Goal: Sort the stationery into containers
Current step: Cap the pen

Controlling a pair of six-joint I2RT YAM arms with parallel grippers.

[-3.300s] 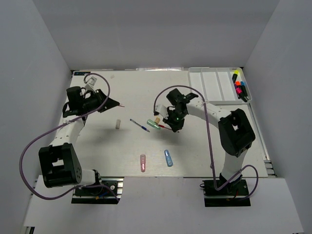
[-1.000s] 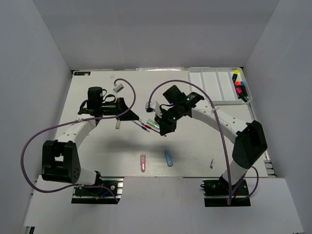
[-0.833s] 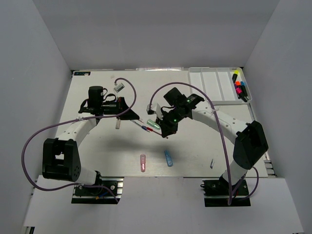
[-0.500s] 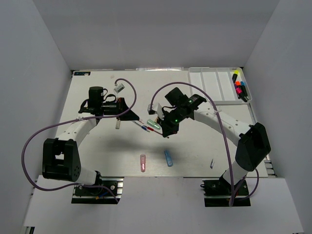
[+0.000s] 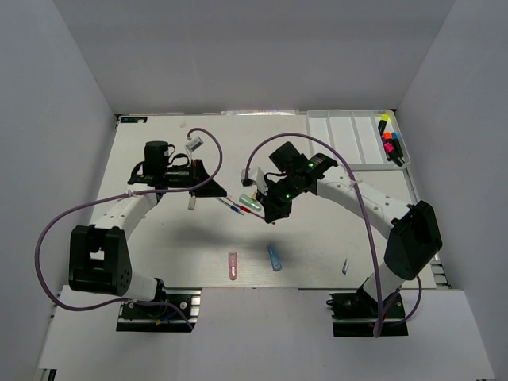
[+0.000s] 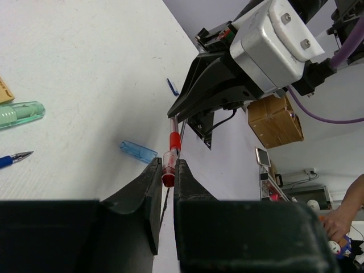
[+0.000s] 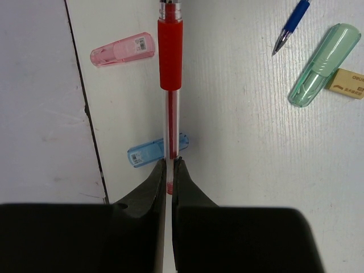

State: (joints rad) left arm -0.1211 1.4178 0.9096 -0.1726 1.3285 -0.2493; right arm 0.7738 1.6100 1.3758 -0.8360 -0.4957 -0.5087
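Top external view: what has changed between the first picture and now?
The left gripper swung in from the far left toward the middle to meet the right gripper. Both are now shut on the red pen from opposite ends. Over the last second almost nothing moved. The pink capsule, the blue capsule and the highlighters in the tray stayed put.

Pretty bright, even light from overhead, no harsh glare. In the top view the flat white table looks a bit washed out, with soft grey shadows under the arms, biggest on the left. The wrist cams are crisp on the thin red pen, but the black left end effector and right end effector are just dark, detail-free blobs up close.
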